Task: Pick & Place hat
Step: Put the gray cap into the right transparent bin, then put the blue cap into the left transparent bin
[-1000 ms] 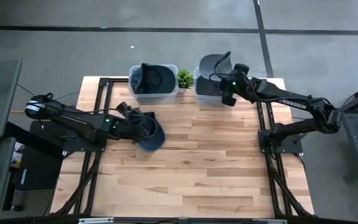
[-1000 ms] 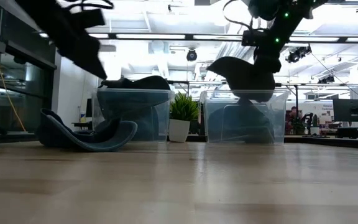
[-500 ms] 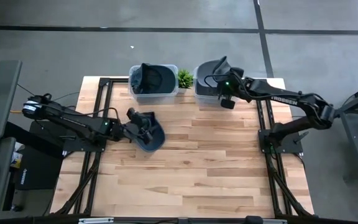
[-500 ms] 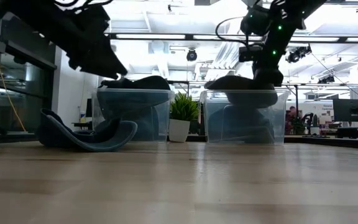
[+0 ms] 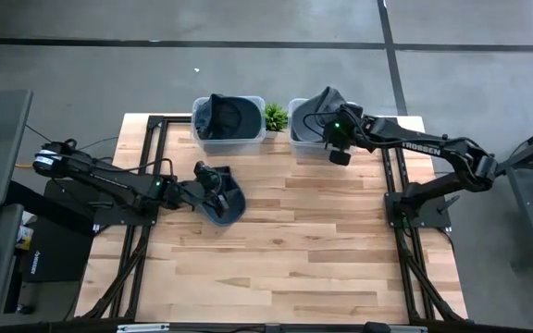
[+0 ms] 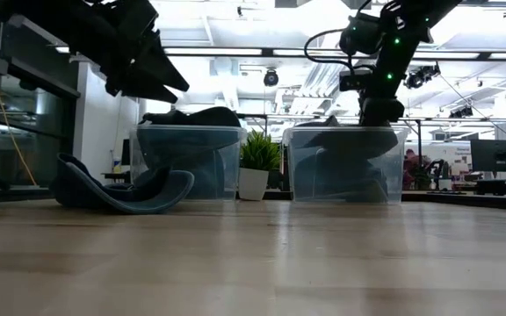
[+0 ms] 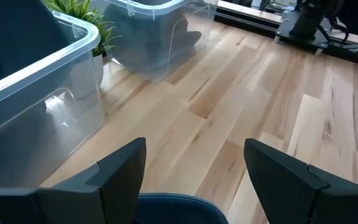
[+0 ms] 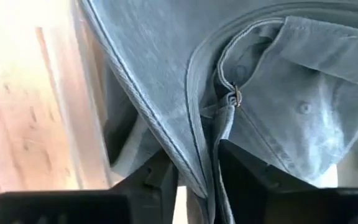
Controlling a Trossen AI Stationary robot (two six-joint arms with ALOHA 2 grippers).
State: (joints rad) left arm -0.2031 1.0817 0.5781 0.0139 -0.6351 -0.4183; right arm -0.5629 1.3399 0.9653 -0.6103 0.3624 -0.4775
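A blue hat (image 5: 228, 204) lay on the wooden table (image 5: 322, 250), crown up-turned and brim curled, just in front of the left bin. It was seen in the low view (image 6: 126, 189) as a shallow, sagging shape resting on the boards. The left gripper (image 5: 213, 178) was held above its rear edge, fingers spread wide apart and touching nothing; in the left wrist view only a sliver of the blue hat (image 7: 179, 208) was seen between the two dark fingers (image 7: 120, 171).

A second, grey hat (image 5: 327, 104) was being released by the right gripper (image 5: 334, 139) into the right bin (image 5: 303, 139). In the right wrist view its folded cloth (image 8: 229, 81) lay between the opening fingers, the fabric draped and creased into the bin.

The hats were judged to be light and soft, with little stiffness outside the brim; the crown would be expected to collapse under a pinch and to slip little. The firmest hold on the blue hat was judged to be at the brim edge or the seam where brim meets crown.

Another dark hat was held in the left bin (image 5: 229, 118), and a small potted plant (image 5: 275, 117) stood between the two bins.
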